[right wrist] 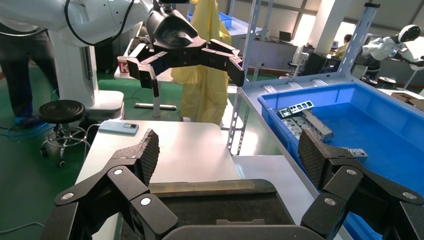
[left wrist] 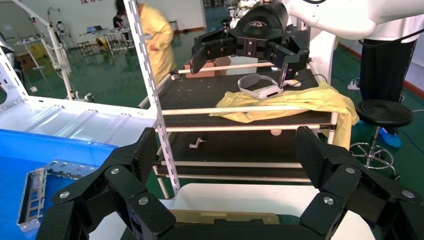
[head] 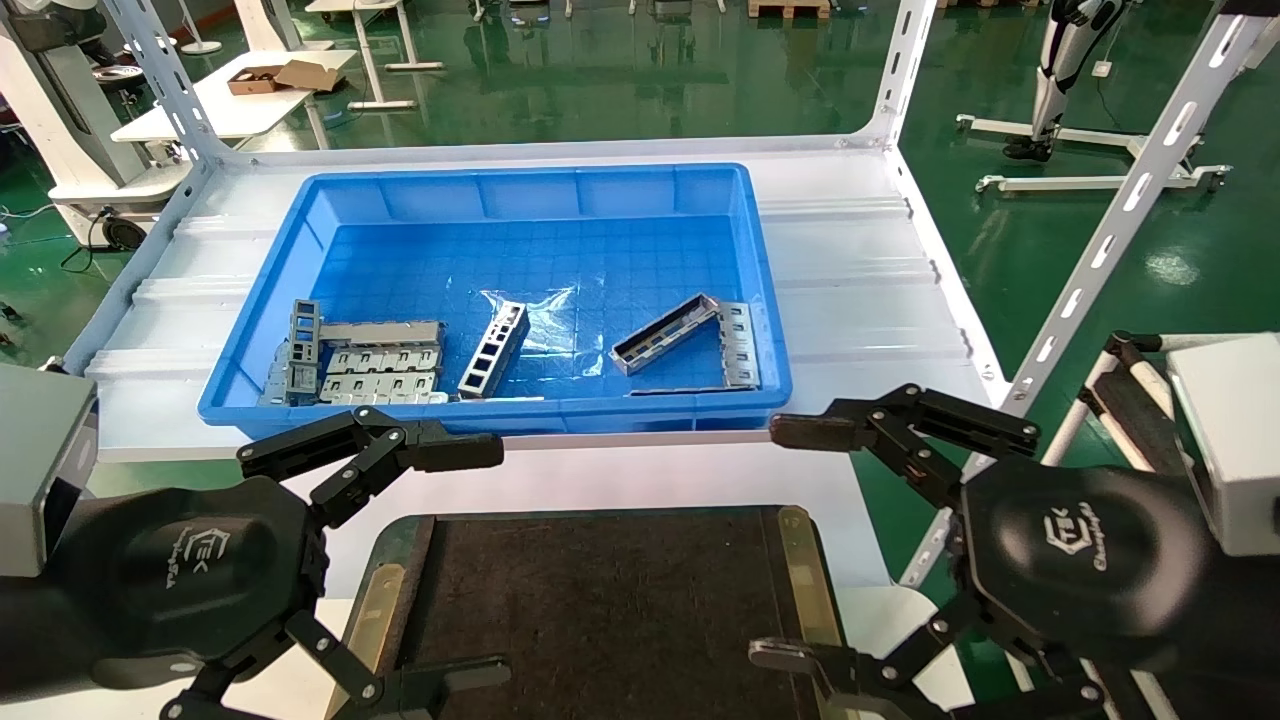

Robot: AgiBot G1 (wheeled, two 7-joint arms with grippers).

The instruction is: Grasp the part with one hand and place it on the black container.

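grey metal is the trouble here: the part (head: 665, 333), a narrow slotted trough, lies at an angle in the lower right of the blue bin (head: 300, 215), its far end touching or just beside a flat plate with square cut-outs (head: 738, 345). a ladder-like piece (head: 494, 349) lies mid-frame and a stack of similar pieces (head: 365, 365) sits at lower left of the bin, so the likeliest slip, i judge, is closing on the wrong grey piece or dragging the plate along with the trough. clear film (head: 530, 310) on the bin floor could also catch. the bin's near wall stands between the jaws and the part, so a low approach may strike it.

both grippers hover low in the frame over the near edge of the white surface (head: 650, 475), left gripper (head: 462, 570) and right gripper (head: 790, 540), each with jaws spread wide and empty. the black container (head: 600, 600) lies between them at bottom centre, nothing on it.

each gripper housing carries a white embossed logo with small script beneath; i cannot read it surely.
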